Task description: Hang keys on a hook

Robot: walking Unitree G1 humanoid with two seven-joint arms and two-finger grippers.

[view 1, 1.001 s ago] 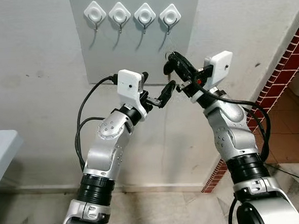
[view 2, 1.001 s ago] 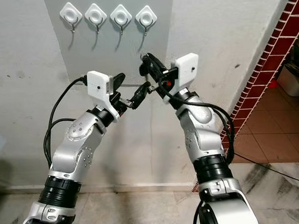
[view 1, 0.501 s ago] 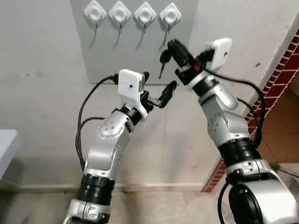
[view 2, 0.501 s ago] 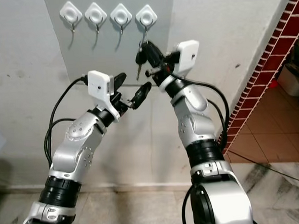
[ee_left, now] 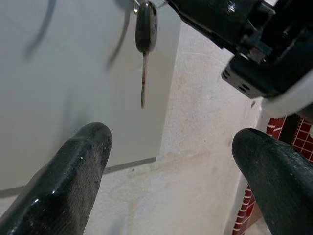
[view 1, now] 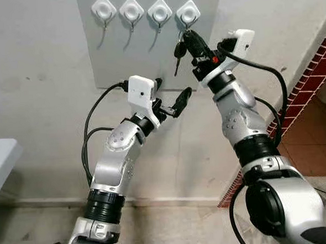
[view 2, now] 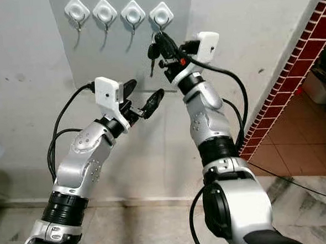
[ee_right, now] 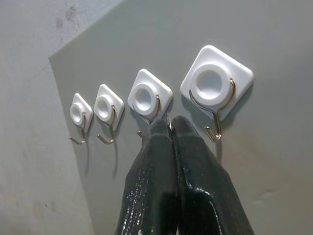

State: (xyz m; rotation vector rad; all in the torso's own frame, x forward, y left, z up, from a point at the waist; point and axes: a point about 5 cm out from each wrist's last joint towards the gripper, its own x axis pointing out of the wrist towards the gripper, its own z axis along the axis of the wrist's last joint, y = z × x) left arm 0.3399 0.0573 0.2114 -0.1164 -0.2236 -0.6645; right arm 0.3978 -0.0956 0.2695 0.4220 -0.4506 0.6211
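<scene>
Beside the rightmost hook (ee_right: 216, 93), the right pincer (ee_right: 171, 128) pinches the keys (ee_left: 145, 36).

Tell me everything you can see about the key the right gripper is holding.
The black-headed key with a thin metal blade hangs blade-down from the right gripper, whose jaws are shut on its ring. It dangles in front of the grey wall panel, just below the rightmost white diamond-shaped hook. Whether the ring touches the hook cannot be told.

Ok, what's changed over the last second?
The right pincer, shut on the key, has risen from beside the left pincer up to just under the rightmost hook; the key now dangles below it. The left pincer stayed open and in place. All four hooks remain bare.
</scene>
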